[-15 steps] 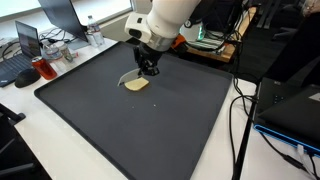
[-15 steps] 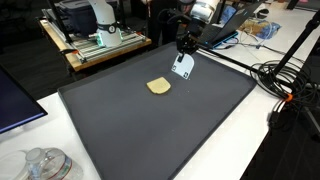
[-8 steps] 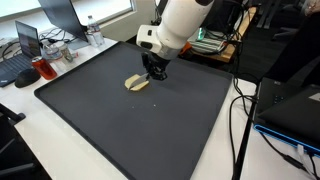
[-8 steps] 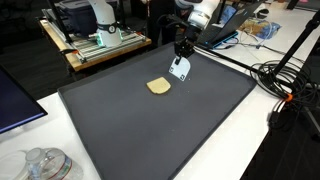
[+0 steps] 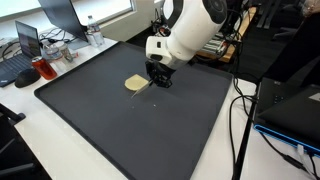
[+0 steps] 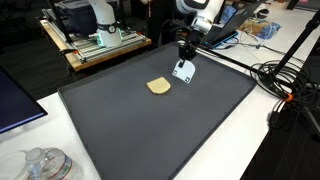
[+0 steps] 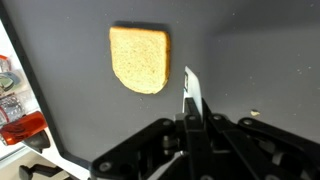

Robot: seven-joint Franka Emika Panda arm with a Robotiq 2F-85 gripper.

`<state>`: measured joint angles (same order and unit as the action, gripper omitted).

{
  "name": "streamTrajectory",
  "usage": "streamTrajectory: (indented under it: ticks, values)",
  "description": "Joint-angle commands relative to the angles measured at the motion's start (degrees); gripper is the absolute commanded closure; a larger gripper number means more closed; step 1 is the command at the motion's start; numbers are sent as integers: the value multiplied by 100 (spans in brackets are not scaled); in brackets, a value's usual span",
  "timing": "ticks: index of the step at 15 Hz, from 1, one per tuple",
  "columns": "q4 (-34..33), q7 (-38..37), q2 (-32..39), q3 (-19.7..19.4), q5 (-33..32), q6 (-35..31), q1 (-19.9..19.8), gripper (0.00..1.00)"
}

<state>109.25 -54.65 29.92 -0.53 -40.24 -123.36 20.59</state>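
In an exterior view, I'm hovering the gripper (image 5: 158, 80) just beside the bread slice (image 5: 136, 83) on the black mat (image 5: 120, 135). In an exterior view, it's clamping a white flat piece (image 6: 182, 70) near the bread slice (image 6: 158, 87). In the wrist view, the white flat piece (image 7: 191, 92) is showing just beside the bread slice (image 7: 139, 58), apart from it.

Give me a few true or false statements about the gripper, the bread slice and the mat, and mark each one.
The gripper is shut on a thin white piece. True.
The bread slice lies flat on the dark mat. True.
The white piece rests on top of the bread slice. False: it is beside the slice and apart from it.
Two bread slices lie on the mat. False: there is only one.
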Motion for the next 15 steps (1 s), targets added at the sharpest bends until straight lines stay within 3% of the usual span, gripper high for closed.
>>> streamTrajectory:
  ticks: [1, 6, 15]
  values:
    - [-491, 198, 206, 45, 83, 91, -169, 99]
    - [-1009, 892, 361, 28, 698, 114, -647, 99]
    - [-1388, 2372, 260, -180, 2963, 86, -1735, 99]
